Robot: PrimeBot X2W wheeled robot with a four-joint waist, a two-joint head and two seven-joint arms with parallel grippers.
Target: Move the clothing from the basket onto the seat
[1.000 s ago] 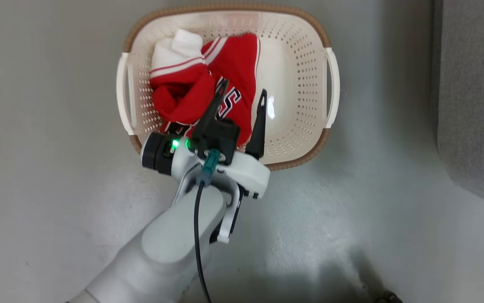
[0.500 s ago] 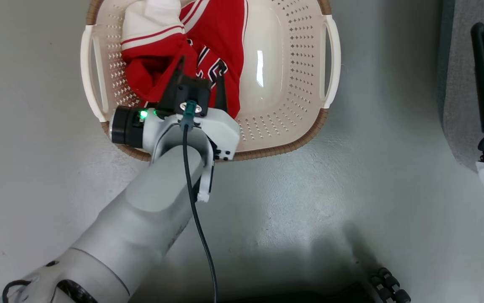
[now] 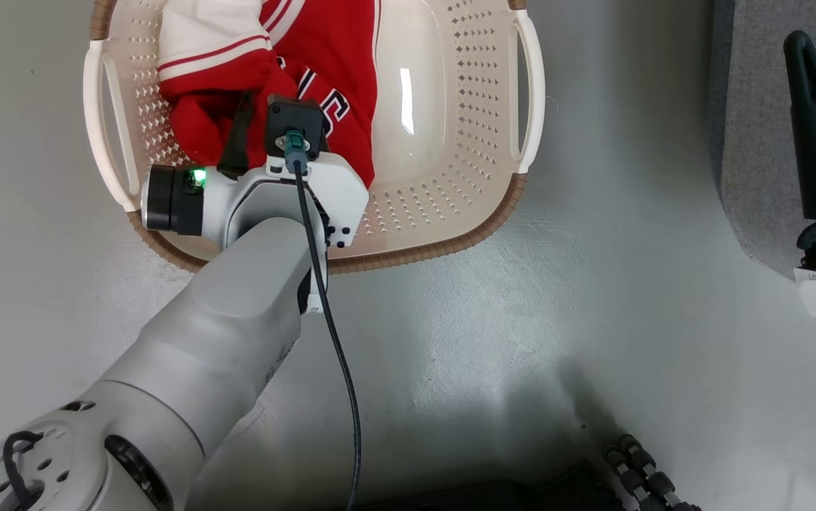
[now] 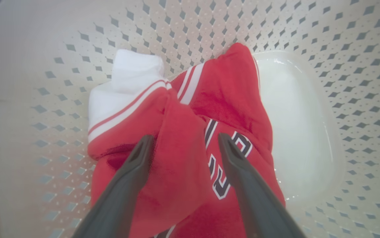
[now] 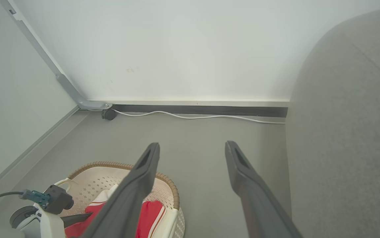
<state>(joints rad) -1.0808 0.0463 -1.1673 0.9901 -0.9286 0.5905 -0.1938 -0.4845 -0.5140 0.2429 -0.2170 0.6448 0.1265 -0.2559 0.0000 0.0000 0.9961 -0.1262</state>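
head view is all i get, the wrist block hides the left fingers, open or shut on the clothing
Observer: Open. In the left wrist view the left gripper straddles a raised red fold of the clothing.
Operator: which part is that fold
Observer: Plain red; the lettering lies just beside one finger.
Operator: right gripper, i see one finger
Observer: Open too. In the right wrist view the right gripper hangs above the floor, with the seat beside it.
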